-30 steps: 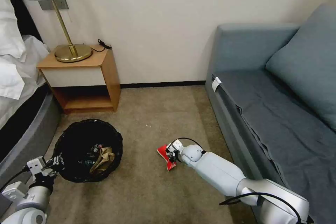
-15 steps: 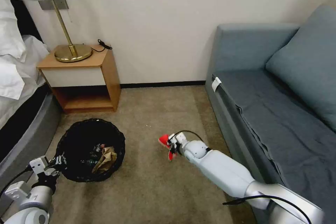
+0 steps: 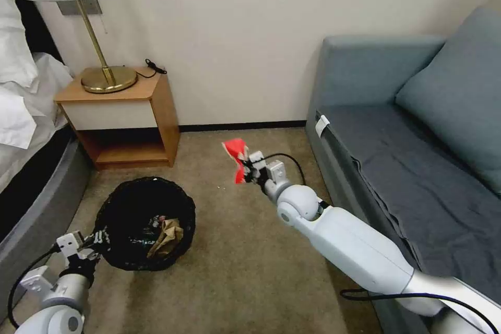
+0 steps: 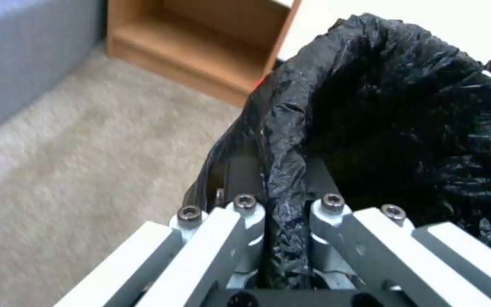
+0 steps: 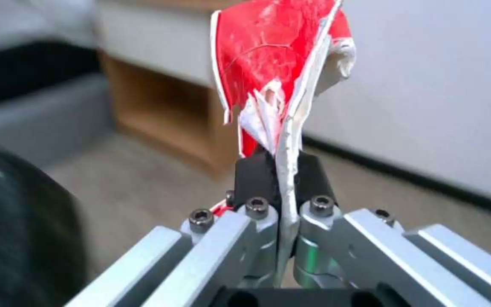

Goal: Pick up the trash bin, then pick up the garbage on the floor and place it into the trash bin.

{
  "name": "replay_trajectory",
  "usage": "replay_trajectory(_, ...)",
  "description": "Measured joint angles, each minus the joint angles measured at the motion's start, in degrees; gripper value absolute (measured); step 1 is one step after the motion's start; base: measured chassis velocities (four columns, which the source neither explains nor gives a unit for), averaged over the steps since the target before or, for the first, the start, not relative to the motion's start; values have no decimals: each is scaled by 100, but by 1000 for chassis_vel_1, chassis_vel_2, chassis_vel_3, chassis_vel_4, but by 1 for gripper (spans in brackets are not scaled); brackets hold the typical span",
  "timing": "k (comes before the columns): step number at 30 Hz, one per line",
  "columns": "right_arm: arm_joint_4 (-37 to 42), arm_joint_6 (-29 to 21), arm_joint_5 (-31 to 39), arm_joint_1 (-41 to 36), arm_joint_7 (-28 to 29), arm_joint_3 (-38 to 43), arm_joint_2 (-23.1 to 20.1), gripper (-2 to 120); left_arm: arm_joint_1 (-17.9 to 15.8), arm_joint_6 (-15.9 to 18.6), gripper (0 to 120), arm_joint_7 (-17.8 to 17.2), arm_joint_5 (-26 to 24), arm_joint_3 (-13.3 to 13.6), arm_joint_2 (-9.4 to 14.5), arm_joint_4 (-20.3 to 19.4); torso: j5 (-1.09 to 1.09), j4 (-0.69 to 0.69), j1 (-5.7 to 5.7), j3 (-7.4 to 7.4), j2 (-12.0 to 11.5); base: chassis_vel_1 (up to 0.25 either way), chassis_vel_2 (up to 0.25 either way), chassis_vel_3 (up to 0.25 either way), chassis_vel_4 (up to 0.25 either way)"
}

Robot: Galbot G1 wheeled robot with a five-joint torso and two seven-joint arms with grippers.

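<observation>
The trash bin [image 3: 146,223], already holding a crumpled brown paper bag [image 3: 166,235], is gripped at its rim by the left gripper [image 3: 94,242], while the red-and-white packet [image 3: 235,156], pinched in the right gripper [image 3: 249,166], is held above the carpet to the bin's right, not yet deposited.

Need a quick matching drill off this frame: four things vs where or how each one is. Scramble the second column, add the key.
Things:
1. red-and-white packet
2. trash bin
3. brown paper bag
4. lamp

States:
A. inside the bin
B. on the bedside table
C. rim pinched by the left hand
D. in the air, held by the right hand

Pairs: 1-D, 2-C, 3-A, 4-B
</observation>
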Motion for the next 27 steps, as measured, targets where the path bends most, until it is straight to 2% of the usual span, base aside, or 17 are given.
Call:
replay_trajectory(6,570,271,160,324,60,-565,210,0,-13,203,4,-20,-36,173,-70,-56,0,0,0,0,0,0,0,0,0)
replay_trajectory(13,1068,374,71,473,-257,-1265,179,0,-96,388,4,-89,-218,315,-137,-34,0,0,0,0,0,0,0,0,0)
replay_trajectory(15,1076,385,-7,447,-304,-1326,159,0,-103,409,4,-100,-250,324,-145,-33,0,0,0,0,0,0,0,0,0)
replay_trajectory(17,1014,494,-395,259,-522,-1528,75,0,-146,541,4,-166,-395,350,-188,-33,0,-1,0,0,0,0,0,0,0)
replay_trajectory(27,651,609,-940,-139,-749,-1737,15,0,-175,738,4,-300,-515,366,-232,-124,1,-1,0,0,0,0,0,0,0)
